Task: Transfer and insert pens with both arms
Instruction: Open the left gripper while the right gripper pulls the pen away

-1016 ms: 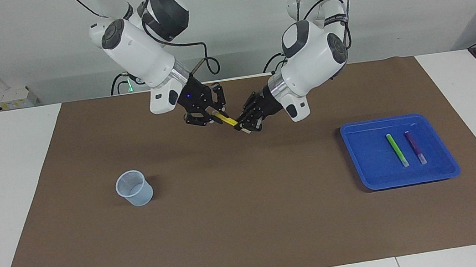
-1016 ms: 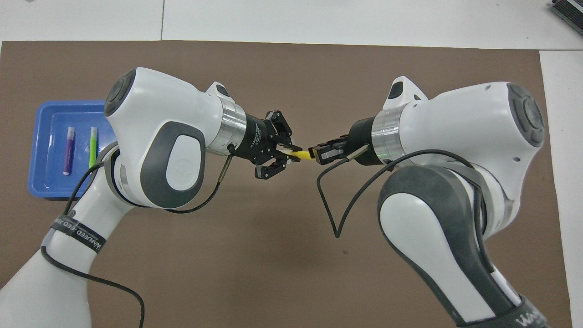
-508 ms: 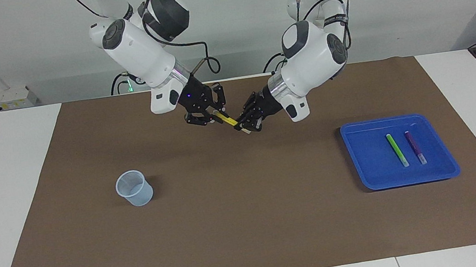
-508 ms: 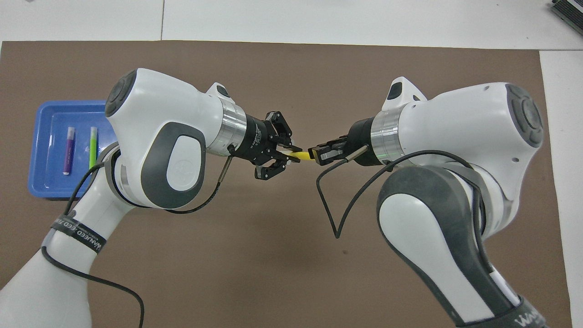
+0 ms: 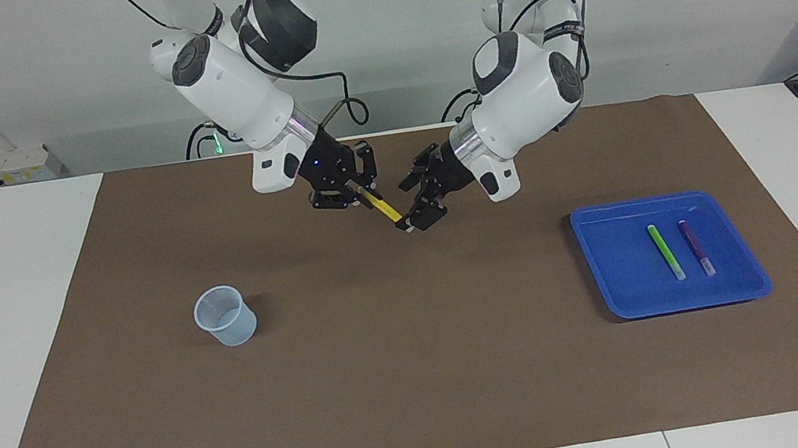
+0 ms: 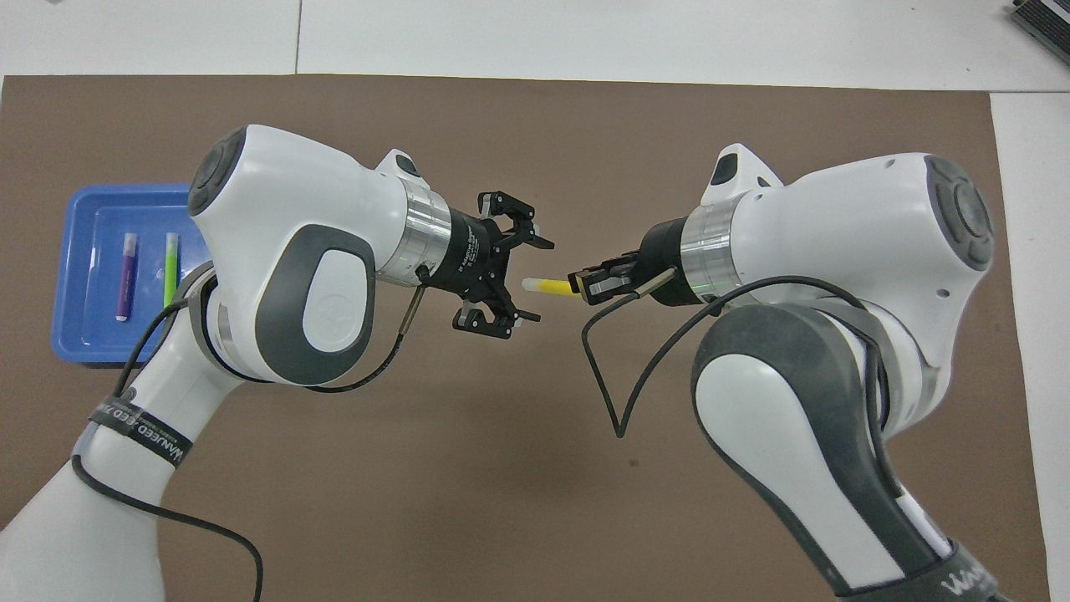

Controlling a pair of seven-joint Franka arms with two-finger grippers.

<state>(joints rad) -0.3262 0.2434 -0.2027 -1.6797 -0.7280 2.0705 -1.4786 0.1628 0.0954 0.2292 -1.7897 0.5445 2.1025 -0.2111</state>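
Observation:
The yellow pen [image 5: 386, 209] is held in the air over the brown mat, between the two grippers. My right gripper [image 5: 362, 192] is shut on its yellow end; this gripper [image 6: 583, 285] holds the pen [image 6: 552, 286] slanting, with the pale end pointing down at the other hand. My left gripper [image 5: 409, 203] is open, its fingers spread on either side of the pen's pale end without touching it, as the overhead view [image 6: 540, 281] also shows. The green pen [image 5: 665, 250] and the purple pen [image 5: 696, 247] lie side by side in the blue tray [image 5: 617, 272].
A pale blue translucent cup [image 5: 225, 316] stands upright on the mat toward the right arm's end; the right arm hides it in the overhead view. The blue tray [image 6: 79, 339] with the green pen [image 6: 170, 269] and purple pen [image 6: 126, 276] sits toward the left arm's end.
My left gripper has opened and let go of the yellow pen. My right gripper keeps hold of it, and both arms have stayed almost in place.

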